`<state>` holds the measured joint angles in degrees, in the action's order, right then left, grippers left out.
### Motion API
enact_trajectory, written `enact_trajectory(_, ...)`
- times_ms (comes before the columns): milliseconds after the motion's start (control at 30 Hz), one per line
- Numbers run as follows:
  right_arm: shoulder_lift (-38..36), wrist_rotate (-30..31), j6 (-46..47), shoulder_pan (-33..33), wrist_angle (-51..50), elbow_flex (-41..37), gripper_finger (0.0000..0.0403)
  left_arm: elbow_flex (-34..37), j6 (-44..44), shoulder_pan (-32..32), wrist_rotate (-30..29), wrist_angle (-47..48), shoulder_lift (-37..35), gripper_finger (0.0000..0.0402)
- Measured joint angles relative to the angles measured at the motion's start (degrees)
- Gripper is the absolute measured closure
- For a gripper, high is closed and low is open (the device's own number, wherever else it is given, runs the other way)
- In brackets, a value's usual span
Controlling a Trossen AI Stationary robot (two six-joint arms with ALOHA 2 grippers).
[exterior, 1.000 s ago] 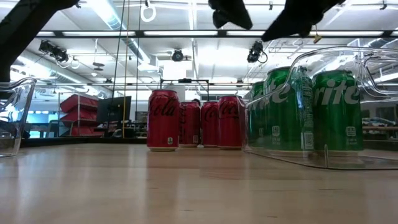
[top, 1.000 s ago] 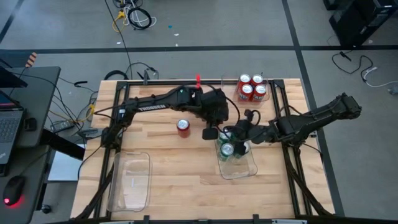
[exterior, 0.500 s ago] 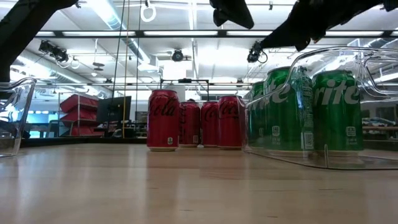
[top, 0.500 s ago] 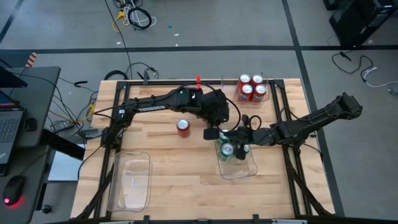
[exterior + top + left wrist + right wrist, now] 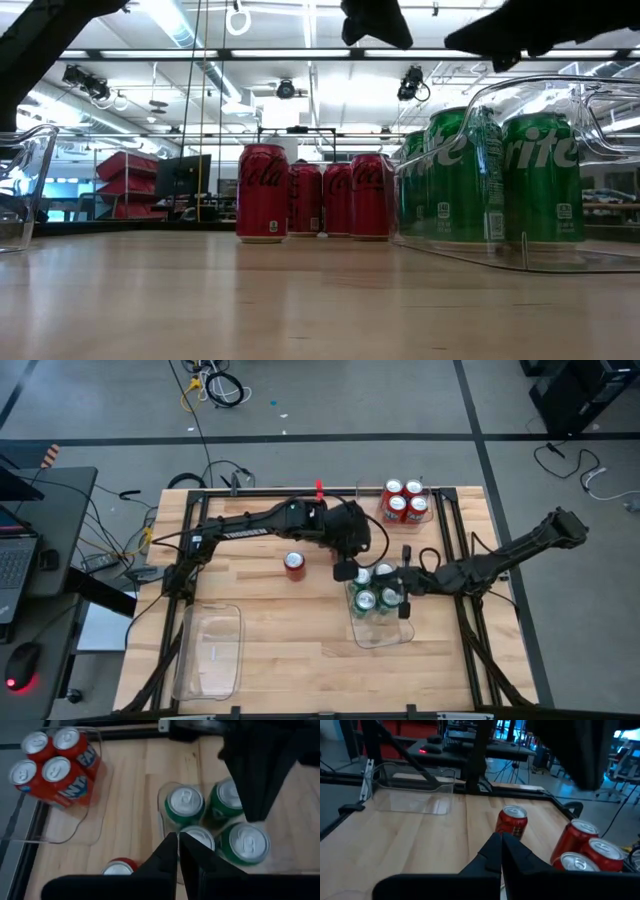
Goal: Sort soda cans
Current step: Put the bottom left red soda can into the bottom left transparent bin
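Judging from the layout, well advanced but not finished. Four green soda cans (image 5: 210, 817) already standing together inside a clear plastic bin (image 5: 385, 641), right of centre in the high view. Four red soda cans (image 5: 405, 502) packed in a second clear bin (image 5: 60, 837) at the upper right of the table (image 5: 290, 630). One red can (image 5: 294, 564) standing on the bare wood, left of the green group and well apart from both bins. Probably still to be carried to the other red ones. A third clear bin (image 5: 238, 650) at the lower left, with nothing seen inside. Three more red cans on the table in the low view, hidden under the left arm in the high view.

Left gripper (image 5: 177, 842) hanging above the far left corner of the green bin, jaws pressed together and holding nothing. Right gripper (image 5: 498, 840) over the same bin, jaws closed as well, also holding nothing.

As for writing: black "Coca-Cola" script on the nearest red can in the low view. Letters "rite" on the green cans there, most likely Sprite. On the red cans in the bin, seen from the left wrist, only "NTA" and "FA", so brand not certain.
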<state>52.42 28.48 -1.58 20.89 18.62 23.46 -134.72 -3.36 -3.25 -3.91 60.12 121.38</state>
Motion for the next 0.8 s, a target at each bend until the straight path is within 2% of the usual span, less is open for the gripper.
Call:
enact_trajectory(300,0.0,0.5,0.1,3.4,9.8,-6.9,0.0403,0.6,1.9,5.9,-8.7,4.7,0.0,0.0399)
enact_trajectory(567,0.0,0.5,0.3,5.3,10.3,-7.0,0.0403,2.0,10.7,10.2,-11.4,12.2,-0.5,0.0400)
enact_trajectory(800,0.0,0.5,0.5,6.5,10.5,-7.0,0.0403,2.0,14.3,14.3,-16.5,12.2,-0.7,0.0401)
